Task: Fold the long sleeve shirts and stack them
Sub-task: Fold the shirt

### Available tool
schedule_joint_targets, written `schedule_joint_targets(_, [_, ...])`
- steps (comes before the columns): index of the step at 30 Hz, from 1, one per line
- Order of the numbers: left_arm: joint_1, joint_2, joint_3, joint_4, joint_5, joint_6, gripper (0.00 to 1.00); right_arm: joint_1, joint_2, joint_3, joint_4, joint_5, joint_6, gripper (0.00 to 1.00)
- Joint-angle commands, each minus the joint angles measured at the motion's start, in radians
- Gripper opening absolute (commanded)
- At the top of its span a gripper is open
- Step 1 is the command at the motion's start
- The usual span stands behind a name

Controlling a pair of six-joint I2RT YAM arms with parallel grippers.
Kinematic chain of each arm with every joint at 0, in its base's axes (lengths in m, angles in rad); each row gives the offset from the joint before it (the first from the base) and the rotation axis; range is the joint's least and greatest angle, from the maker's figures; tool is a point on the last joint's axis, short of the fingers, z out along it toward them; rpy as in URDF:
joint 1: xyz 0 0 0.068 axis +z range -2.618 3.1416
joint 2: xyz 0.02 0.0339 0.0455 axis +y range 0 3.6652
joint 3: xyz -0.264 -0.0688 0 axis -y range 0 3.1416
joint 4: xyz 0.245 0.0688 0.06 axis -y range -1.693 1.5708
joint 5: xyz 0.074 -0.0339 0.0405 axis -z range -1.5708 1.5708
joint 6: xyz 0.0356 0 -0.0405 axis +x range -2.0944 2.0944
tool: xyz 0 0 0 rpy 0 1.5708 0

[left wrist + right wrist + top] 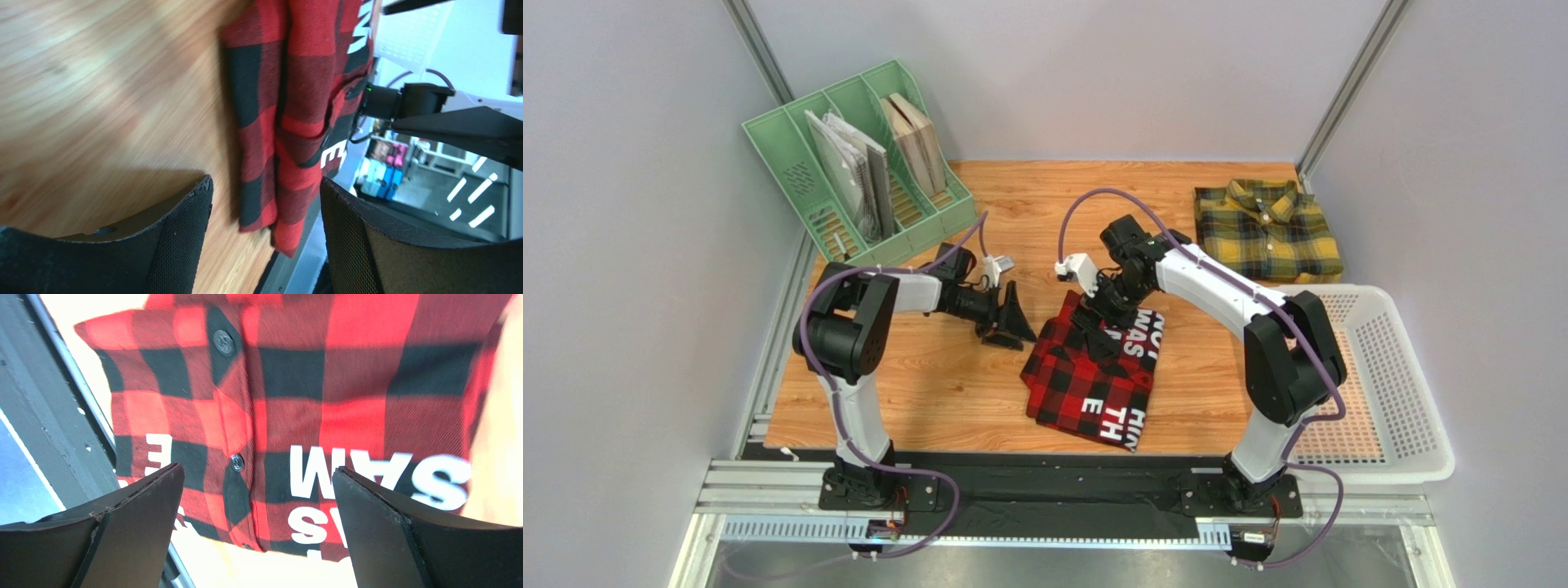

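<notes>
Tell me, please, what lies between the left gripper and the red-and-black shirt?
Only bare wooden tabletop: in the top view, the left gripper sits just left of the red-and-black shirt with nothing between them.

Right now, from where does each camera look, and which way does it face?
Top external: above and behind the arms, facing down on the table; shows the left arm and the right arm whole.
Left wrist: on the left arm, facing across the tabletop to the red-and-black shirt; shows the open left gripper.
Right wrist: on the right arm, facing down at the shirt's white letters; shows the open right gripper.
Shared: all three views show the red-and-black shirt.
</notes>
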Motion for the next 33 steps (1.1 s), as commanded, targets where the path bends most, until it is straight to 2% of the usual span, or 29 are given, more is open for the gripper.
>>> schedule_joint_targets(1, [-0.042,0.090,0.013,0.061,-0.030,-0.025,0.72,-0.006,-0.015,-0.056,0.055,0.050,0.090,0.96])
schedule_joint_targets(16, [-0.128,0.190,0.026,0.242,0.005,-0.145,0.64,-0.040,0.141,-0.040,0.101,0.045,0.140,0.93])
schedule_joint_targets(22, [-0.138,0.193,0.027,0.373,0.031,-0.220,0.61,-0.038,0.160,-0.031,0.120,0.047,0.169,0.93])
schedule_joint_targets(24, [-0.151,0.204,0.041,0.392,0.033,-0.222,0.57,-0.040,0.161,-0.027,0.123,0.045,0.177,0.93])
schedule_joint_targets(30, [-0.199,0.267,0.055,0.489,0.054,-0.294,0.53,-0.040,0.149,-0.028,0.149,0.056,0.214,0.93])
schedule_joint_targets(33, [-0.204,0.270,0.061,0.478,0.056,-0.282,0.33,-0.041,0.135,-0.037,0.152,0.071,0.228,0.93])
